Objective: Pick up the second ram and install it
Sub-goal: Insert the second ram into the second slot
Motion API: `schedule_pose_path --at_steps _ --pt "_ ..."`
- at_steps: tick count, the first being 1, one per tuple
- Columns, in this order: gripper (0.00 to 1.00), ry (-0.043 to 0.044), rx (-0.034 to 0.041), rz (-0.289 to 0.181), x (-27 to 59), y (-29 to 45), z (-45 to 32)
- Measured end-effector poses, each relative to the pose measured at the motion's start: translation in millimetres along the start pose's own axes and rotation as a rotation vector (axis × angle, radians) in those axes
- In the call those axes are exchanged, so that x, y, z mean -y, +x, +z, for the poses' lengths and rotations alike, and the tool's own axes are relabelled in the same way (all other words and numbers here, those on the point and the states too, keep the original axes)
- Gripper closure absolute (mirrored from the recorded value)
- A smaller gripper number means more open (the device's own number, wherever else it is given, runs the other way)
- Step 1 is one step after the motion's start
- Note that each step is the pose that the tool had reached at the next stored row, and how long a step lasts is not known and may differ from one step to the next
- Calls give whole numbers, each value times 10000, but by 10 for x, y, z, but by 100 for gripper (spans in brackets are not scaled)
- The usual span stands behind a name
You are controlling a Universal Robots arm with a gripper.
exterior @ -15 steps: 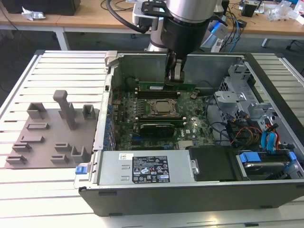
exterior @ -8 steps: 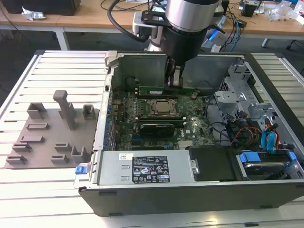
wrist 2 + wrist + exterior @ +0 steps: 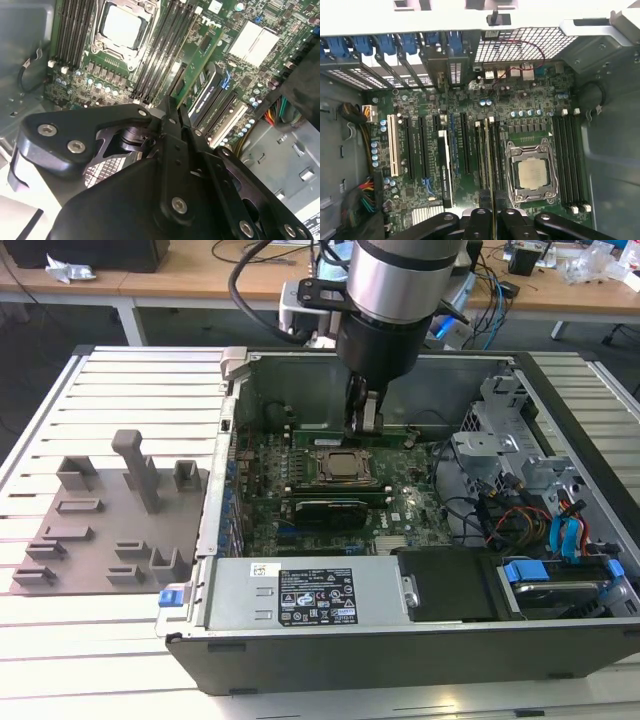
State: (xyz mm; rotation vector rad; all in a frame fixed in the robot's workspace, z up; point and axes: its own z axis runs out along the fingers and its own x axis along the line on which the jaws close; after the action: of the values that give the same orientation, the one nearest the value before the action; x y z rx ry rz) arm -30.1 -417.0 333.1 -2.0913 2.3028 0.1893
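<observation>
We see a dark label with white print and a small white sticker on the power supply cover (image 3: 315,602) at the near side of the open computer case (image 3: 400,665). We do not read the wording. The black card (image 3: 444,170) also has pale lettering along its edge, which we cannot make out.

In the exterior view the arm's thick body hides part of the case's far wall. The drive bay and its cables lie near the exterior view's right edge. In both wrist views the gripper's black links cover the held end of the memory stick (image 3: 202,60).

The gripper (image 3: 176,105) has its fingers pressed onto the memory stick, pinching it on its flat faces so that it stands on edge. The stick runs in line with the long slots between the processor socket (image 3: 532,172) and the black card, just beside the socket. We cannot tell whether it touches a slot.

The grey holder blocks (image 3: 110,520) sit on the slatted table (image 3: 100,660), at the exterior view's left of the case.
</observation>
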Motion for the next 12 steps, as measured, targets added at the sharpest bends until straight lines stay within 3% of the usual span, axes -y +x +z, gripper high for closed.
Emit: schedule_pose_path --at_steps 12 --pt "86 0 1 0 18 24 239"
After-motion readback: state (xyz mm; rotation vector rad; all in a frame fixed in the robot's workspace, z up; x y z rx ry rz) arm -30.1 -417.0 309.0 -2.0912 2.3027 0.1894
